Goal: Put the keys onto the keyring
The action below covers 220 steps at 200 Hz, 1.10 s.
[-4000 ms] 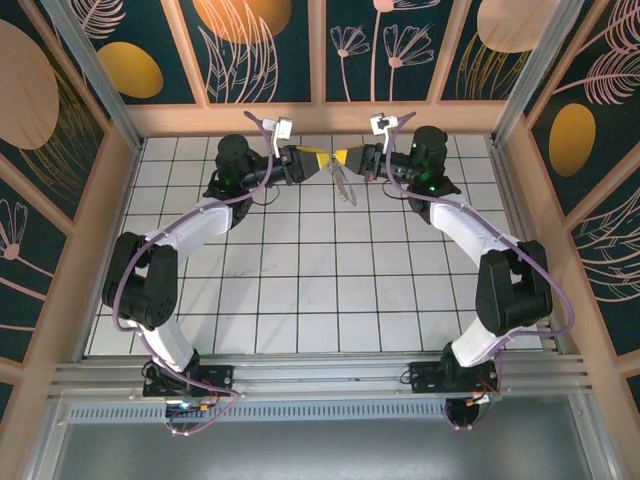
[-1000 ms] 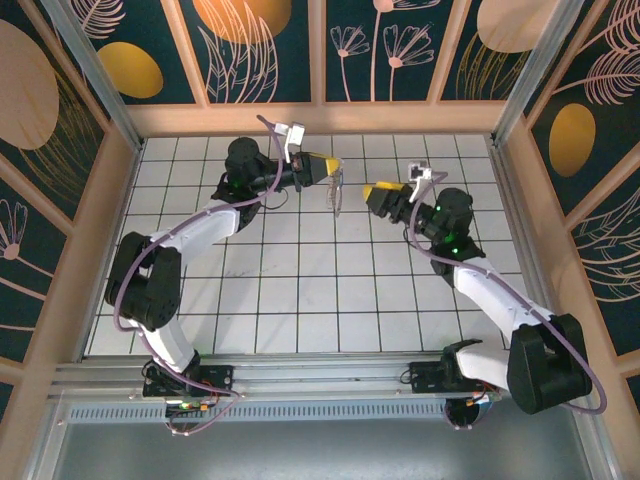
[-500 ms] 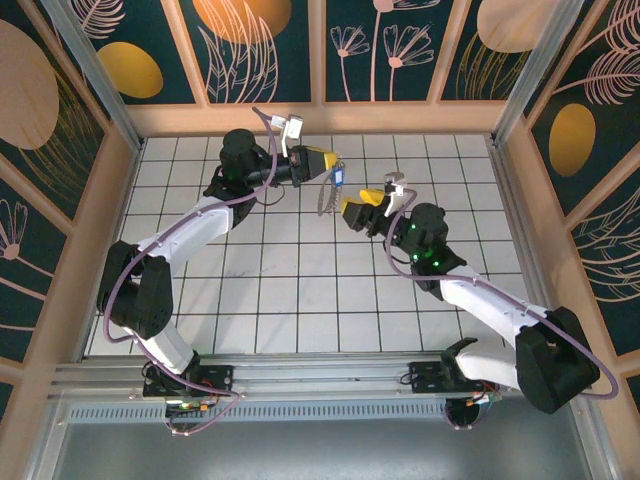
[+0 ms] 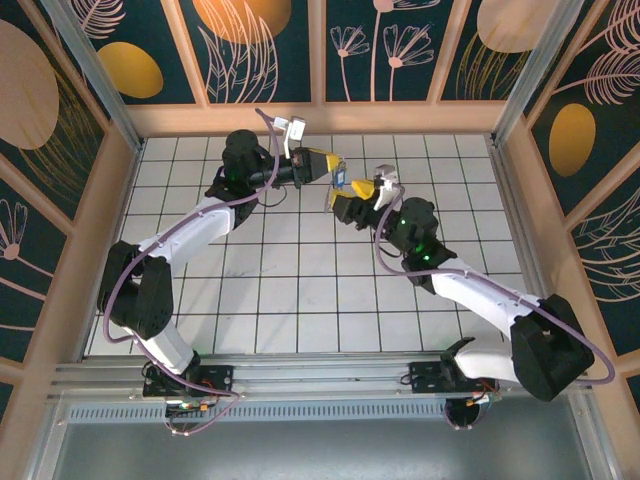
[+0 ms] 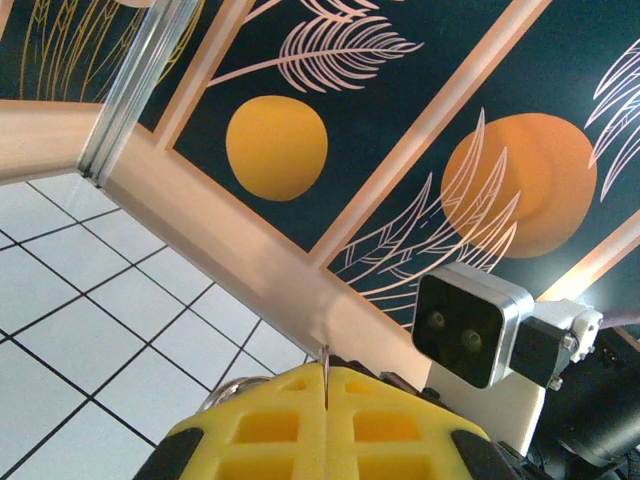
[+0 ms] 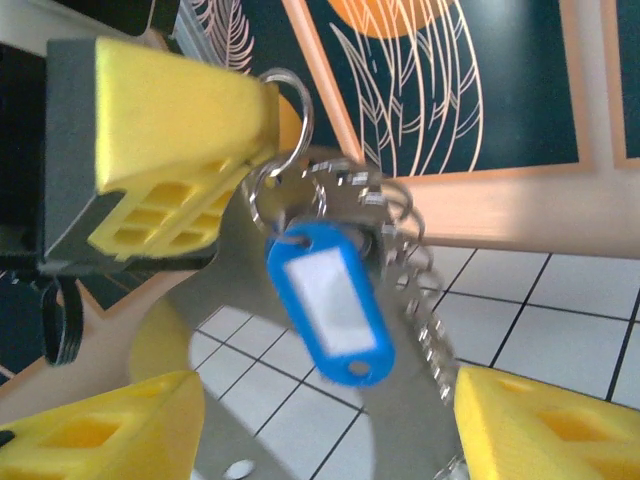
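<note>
A robot test cell is showing: leaf-printed wall panels (image 4: pixel 270 50) are enclosing a white gridded tabletop (image 4: pixel 300 300), aluminium rails (image 4: pixel 320 378) bordering its near edge.

surface: white-tiled table (image 4: pixel 300 290) | grid: dark grout lines | edges: pale wooden frame (image 4: pixel 320 118)

A white tiled floor with dark grout lines (image 4: pixel 300 300) is spreading out flat before me. Pale wooden beams (image 4: pixel 320 118) are running along its edges, framing dark teal wall panels painted with orange discs and pale leaf outlines (image 4: pixel 270 60). Silvery aluminium rails (image 4: pixel 320 378) are lying across the near side, and even light is falling everywhere.
</note>
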Each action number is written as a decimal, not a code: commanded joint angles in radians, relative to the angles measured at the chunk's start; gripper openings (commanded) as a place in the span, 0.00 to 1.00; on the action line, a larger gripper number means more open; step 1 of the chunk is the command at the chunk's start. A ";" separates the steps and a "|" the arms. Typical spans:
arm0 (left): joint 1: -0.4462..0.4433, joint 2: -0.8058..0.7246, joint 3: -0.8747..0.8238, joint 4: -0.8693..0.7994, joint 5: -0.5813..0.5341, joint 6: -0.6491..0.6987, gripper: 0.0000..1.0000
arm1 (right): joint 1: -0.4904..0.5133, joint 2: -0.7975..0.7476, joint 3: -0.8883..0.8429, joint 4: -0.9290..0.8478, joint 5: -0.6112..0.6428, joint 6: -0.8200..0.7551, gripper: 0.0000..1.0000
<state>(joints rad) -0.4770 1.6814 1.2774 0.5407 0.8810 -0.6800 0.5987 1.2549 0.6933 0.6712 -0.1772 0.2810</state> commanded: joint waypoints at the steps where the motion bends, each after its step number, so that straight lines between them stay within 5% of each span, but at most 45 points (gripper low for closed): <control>1: -0.007 -0.035 0.025 0.018 -0.004 0.021 0.00 | 0.008 0.030 0.057 0.027 0.045 -0.036 0.67; 67: -0.011 -0.042 0.025 0.015 -0.014 0.022 0.00 | 0.008 0.090 0.117 -0.002 0.037 -0.073 0.64; 148: -0.011 -0.043 0.020 0.015 -0.013 0.028 0.00 | -0.003 0.019 0.088 -0.042 0.065 -0.113 0.39; 220: -0.012 -0.048 0.017 0.016 -0.011 0.029 0.00 | -0.026 -0.025 0.070 -0.057 0.041 -0.115 0.43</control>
<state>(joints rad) -0.4812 1.6669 1.2774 0.5385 0.8558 -0.6724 0.5900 1.2774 0.7731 0.5785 -0.1318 0.1806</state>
